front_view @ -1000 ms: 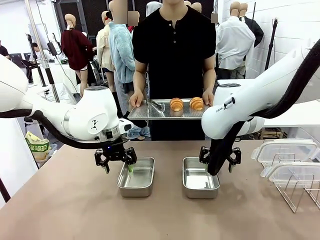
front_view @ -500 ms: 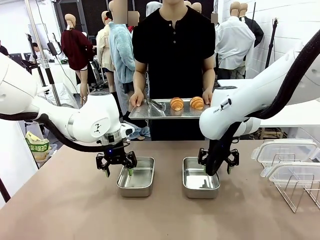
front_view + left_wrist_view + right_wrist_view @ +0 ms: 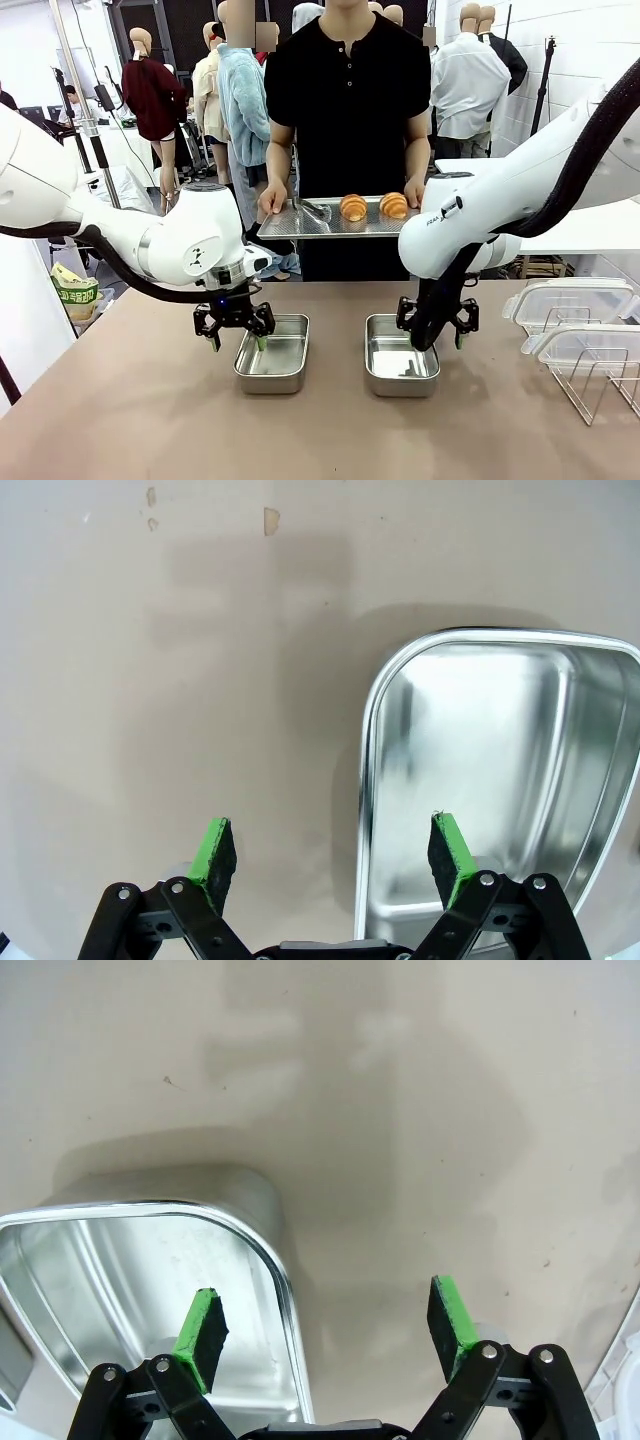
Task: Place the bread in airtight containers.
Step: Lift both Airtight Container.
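Note:
Two golden-brown croissants (image 3: 353, 208) (image 3: 394, 205), the bread, lie on a flat steel tray (image 3: 285, 227) that a person holds at the far side of the table. Two lidless steel containers (image 3: 273, 355) (image 3: 400, 368) stand side by side on the table. My left gripper (image 3: 235, 338) (image 3: 331, 845) hangs open over the left tub's left rim (image 3: 366, 780), one finger above the tub (image 3: 500, 770) and one above bare table. My right gripper (image 3: 436, 334) (image 3: 325, 1325) is open astride the right tub's right rim (image 3: 285, 1290), with the tub (image 3: 110, 1270) to its left.
Tongs (image 3: 315, 210) lie on the tray next to the bread. Two clear plastic lids (image 3: 568, 298) (image 3: 590, 345) rest on a wire rack (image 3: 600, 385) at the table's right edge. Bare brown tabletop (image 3: 150, 420) stretches in front of and left of the tubs.
Both grippers have sunk slightly toward the tubs and stay open. The person, the tray and the bread have not moved.

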{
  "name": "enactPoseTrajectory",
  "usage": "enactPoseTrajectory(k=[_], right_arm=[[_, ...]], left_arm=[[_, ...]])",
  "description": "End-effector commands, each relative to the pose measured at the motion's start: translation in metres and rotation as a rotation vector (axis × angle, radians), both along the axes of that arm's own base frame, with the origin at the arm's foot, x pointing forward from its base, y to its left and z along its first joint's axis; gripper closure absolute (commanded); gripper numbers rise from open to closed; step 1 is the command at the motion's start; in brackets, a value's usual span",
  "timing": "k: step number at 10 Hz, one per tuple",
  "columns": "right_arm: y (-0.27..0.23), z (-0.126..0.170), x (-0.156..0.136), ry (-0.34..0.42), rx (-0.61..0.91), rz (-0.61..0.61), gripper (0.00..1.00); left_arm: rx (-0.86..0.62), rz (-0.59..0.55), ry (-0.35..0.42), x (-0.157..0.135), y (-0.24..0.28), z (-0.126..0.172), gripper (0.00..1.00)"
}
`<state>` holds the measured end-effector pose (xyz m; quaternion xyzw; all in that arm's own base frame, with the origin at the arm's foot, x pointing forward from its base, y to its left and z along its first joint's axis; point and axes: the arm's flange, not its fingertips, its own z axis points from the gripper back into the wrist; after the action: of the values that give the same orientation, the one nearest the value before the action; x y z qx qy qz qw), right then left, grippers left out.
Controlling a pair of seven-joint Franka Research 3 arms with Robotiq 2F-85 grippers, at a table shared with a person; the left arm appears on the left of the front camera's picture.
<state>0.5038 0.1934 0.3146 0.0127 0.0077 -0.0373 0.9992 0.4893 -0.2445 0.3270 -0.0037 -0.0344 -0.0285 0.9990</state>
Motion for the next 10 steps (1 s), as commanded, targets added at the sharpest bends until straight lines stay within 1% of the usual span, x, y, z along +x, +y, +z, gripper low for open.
enactPoseTrajectory(k=[1,2,6,7,8,9,10], right_arm=[[0.003,0.0,0.005,0.009,-0.009,-0.022,0.0],[0.003,0.0,0.004,-0.005,-0.011,-0.016,0.12],[-0.001,-0.007,0.003,-0.006,-0.02,-0.032,0.85],[-0.002,-0.01,0.003,0.0,-0.017,-0.029,1.0],[-0.002,-0.011,0.004,0.001,-0.015,-0.026,1.0],[-0.003,-0.011,0.005,0.0,-0.013,-0.026,1.0],[-0.003,-0.012,0.005,0.001,-0.012,-0.023,1.0]], left_arm=[[0.041,0.043,0.014,0.006,-0.004,-0.001,0.08],[0.046,0.04,0.018,0.007,-0.004,0.0,0.19],[0.049,0.018,0.007,0.005,-0.01,0.002,0.69],[0.045,0.016,0.005,0.005,-0.01,0.002,0.82],[0.044,0.013,0.005,0.005,-0.011,0.001,0.95],[0.043,0.011,0.0,0.004,-0.011,0.001,1.0],[0.039,0.015,0.0,0.004,-0.009,0.0,1.0]])
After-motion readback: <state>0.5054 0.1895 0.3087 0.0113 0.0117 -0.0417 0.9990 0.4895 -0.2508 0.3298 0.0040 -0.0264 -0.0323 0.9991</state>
